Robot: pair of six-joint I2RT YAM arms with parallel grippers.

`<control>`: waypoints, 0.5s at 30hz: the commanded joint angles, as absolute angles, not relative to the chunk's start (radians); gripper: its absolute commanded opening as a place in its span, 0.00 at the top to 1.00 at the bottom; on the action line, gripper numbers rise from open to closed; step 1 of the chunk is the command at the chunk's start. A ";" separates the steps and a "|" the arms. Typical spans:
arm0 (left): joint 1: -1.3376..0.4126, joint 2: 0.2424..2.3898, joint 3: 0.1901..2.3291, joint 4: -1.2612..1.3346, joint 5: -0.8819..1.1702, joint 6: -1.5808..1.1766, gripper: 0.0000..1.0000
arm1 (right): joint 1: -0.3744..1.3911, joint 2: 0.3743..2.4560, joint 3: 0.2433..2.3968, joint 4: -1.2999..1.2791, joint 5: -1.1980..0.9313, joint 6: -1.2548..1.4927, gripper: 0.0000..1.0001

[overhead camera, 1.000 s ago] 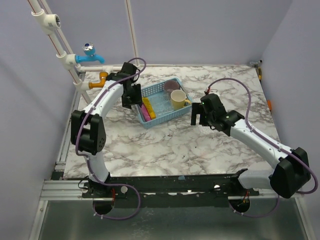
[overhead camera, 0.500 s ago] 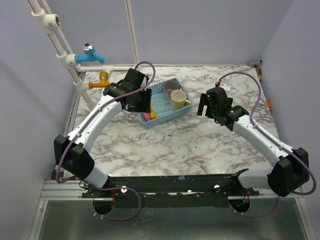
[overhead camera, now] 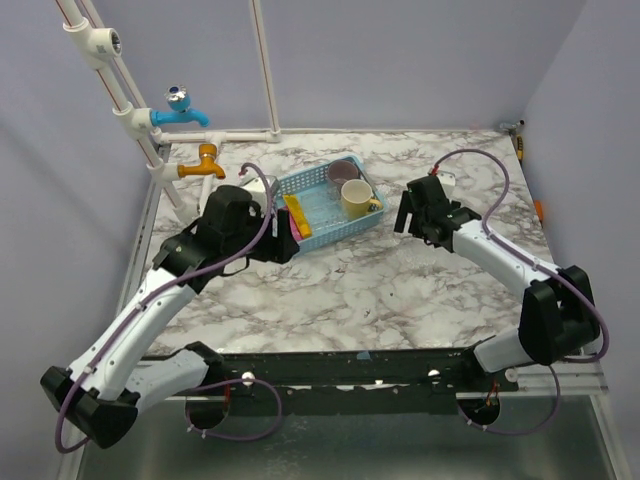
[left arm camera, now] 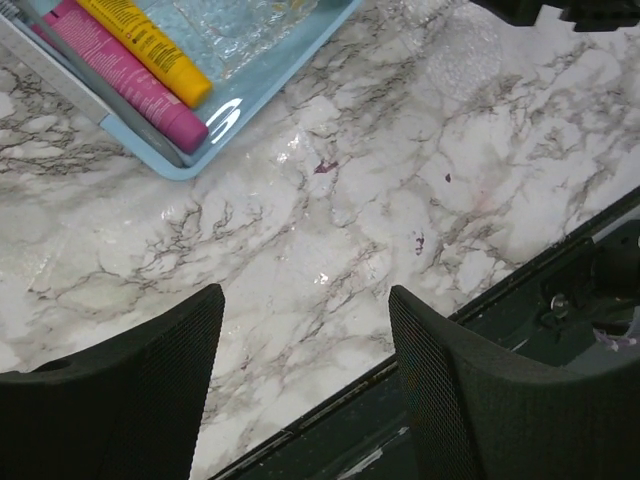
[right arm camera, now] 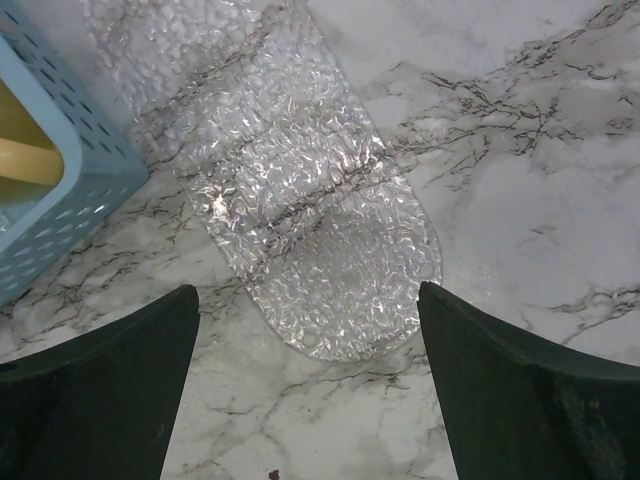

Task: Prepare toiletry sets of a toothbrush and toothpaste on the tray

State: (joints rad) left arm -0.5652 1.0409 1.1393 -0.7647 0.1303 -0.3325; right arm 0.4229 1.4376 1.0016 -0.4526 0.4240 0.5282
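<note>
Left gripper (left arm camera: 305,330) fingers apart, empty, over table (left arm camera: 350,220) near basket (left arm camera: 260,95) corner. Inside basket, left end: yellow toothpaste (left arm camera: 150,45) and pink toothpaste (left arm camera: 120,75) flat, side by side. Right gripper (right arm camera: 308,300) wide open, empty, above clear bumpy tray (right arm camera: 310,200).

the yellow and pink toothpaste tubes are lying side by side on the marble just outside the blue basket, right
Not quite. The yellow tube and the pink tube do lie side by side, but inside the blue basket, against its near wall, not outside it. The left wrist view shows this.
</note>
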 commanded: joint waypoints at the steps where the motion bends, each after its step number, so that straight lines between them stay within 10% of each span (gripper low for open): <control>1: -0.567 0.936 1.037 -0.620 0.230 -0.311 0.32 | 0.408 1.495 0.990 -0.403 0.409 0.562 0.08; 15: -0.568 0.785 0.876 -0.554 0.264 -0.305 0.01 | 0.397 1.682 1.063 -0.375 0.403 0.614 0.11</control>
State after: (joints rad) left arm -0.5652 0.8112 0.8982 -0.5945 0.2436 -0.3202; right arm 0.4038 1.6363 1.0180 -0.4011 0.3992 0.5854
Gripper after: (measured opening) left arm 0.987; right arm 0.893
